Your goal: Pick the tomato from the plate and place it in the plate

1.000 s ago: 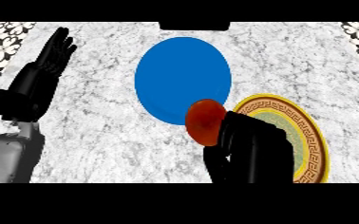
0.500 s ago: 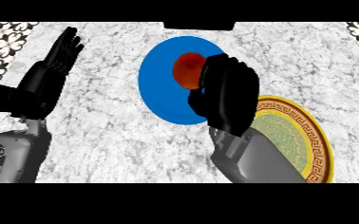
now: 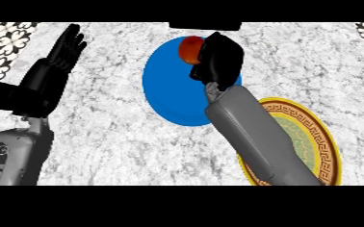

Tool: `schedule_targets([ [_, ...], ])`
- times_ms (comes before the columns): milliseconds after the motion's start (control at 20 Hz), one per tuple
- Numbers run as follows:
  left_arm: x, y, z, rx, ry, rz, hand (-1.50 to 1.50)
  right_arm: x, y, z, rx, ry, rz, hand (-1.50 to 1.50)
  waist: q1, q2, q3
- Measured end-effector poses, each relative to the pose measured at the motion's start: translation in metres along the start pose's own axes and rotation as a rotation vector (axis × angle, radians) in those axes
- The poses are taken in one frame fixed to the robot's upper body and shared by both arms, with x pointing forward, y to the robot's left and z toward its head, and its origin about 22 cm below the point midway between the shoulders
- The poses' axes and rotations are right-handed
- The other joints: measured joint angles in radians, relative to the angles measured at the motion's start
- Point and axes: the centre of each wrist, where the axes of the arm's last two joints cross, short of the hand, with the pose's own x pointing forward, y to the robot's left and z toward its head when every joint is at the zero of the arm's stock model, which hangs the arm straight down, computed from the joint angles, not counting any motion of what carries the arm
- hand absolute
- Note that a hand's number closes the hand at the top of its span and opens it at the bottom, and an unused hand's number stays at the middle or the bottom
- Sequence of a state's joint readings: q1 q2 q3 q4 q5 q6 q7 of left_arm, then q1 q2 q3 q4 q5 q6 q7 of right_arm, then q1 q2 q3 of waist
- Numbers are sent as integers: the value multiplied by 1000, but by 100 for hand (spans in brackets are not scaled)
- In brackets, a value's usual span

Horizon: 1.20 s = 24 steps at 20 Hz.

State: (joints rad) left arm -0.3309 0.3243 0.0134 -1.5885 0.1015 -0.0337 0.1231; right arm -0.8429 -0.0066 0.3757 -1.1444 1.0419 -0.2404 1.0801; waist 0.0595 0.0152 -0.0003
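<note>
Since half a second ago, the right hand (image 3: 219,60) has carried the tomato (image 3: 190,49) farther across the blue plate (image 3: 167,91), from its middle toward its far edge. Nearest, at the right, the gold-rimmed patterned plate (image 3: 320,139) lies on the marble counter (image 3: 121,144), partly hidden by the grey right forearm crossing it. At the near left, the grey left forearm rises to the left hand (image 3: 53,72), which rests with fingers straight and pointing up, holding nothing. Farther in, the blue plate sits at the centre of the counter, just left of the patterned plate. At its far edge, the right hand's black fingers curl round the tomato, whose red-orange top shows on the hand's left side. Whether the tomato touches the plate cannot be told. Judging by this, placing is the step in hand; doing it well likely means bringing the tomato back inside the rim, lowering it onto the blue surface, then letting go so it does not roll off.
</note>
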Motion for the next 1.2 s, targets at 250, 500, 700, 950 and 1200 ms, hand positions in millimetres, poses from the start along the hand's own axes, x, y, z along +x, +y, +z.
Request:
schedule_targets([
  [250, 2, -1, 0, 0, -6, 2, 0, -11, 19, -27, 16, 87, -75, -150, 8, 3, 1],
  [500, 1, -8, -4, -16, -11, 4, 0, -14, 33, -39, 36, 144, -172, -150, 23, 8, 1],
  [700, 3, -11, -8, -18, -15, 4, 0, -12, 36, -45, -3, 132, -285, -150, 26, 9, 1],
  [950, 2, -11, -7, -14, -11, 9, 0, -7, 33, -51, -115, 105, -430, -150, 23, 7, 1],
  [1200, -8, -6, -1, 2, 4, 4, 0, -8, 30, -47, -174, 98, -583, -150, 1, -2, 1],
])
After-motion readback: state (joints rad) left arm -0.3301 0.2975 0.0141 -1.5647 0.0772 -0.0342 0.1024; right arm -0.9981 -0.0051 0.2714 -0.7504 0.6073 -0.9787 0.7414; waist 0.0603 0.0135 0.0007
